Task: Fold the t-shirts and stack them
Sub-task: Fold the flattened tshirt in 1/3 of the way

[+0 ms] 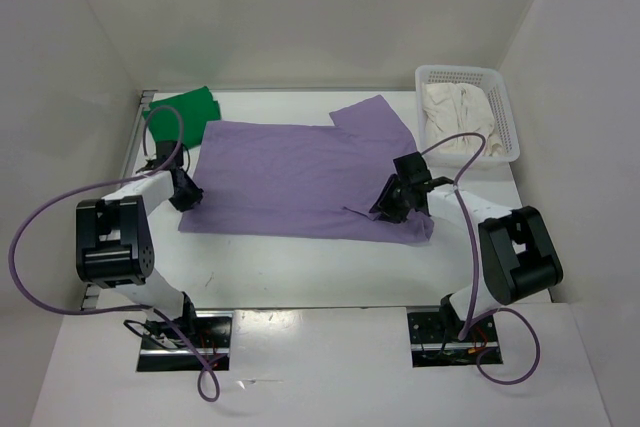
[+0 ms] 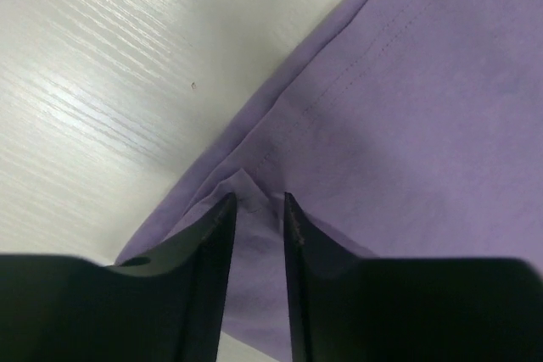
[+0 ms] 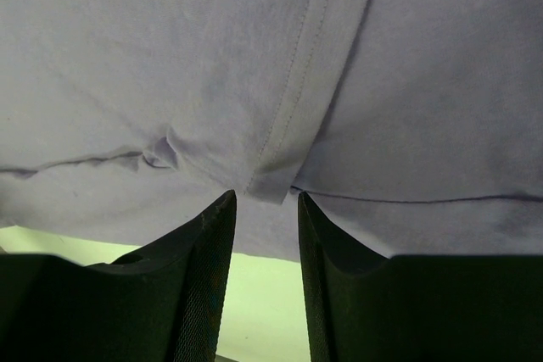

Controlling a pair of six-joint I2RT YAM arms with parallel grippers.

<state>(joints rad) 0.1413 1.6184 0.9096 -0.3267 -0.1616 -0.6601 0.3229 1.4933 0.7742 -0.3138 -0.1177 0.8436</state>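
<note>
A lavender-purple t-shirt [image 1: 300,172] lies spread flat across the middle of the table. My left gripper [image 1: 188,199] stands at its left edge, low over the hem. In the left wrist view this gripper [image 2: 259,197] is open a little, with a small raised pucker of the purple cloth [image 2: 407,125] between its tips. My right gripper [image 1: 385,209] rests on the shirt's near right part. It [image 3: 266,195] is open, its tips at a folded hem of the shirt [image 3: 170,57], touching nothing I can see. A green t-shirt [image 1: 185,110] lies at the back left. The cream-white t-shirt [image 1: 455,112] is bundled in a basket.
The white perforated basket [image 1: 507,112] stands at the back right corner. White walls close in the table [image 1: 300,267] on three sides. Purple cables loop from both arms over the near side.
</note>
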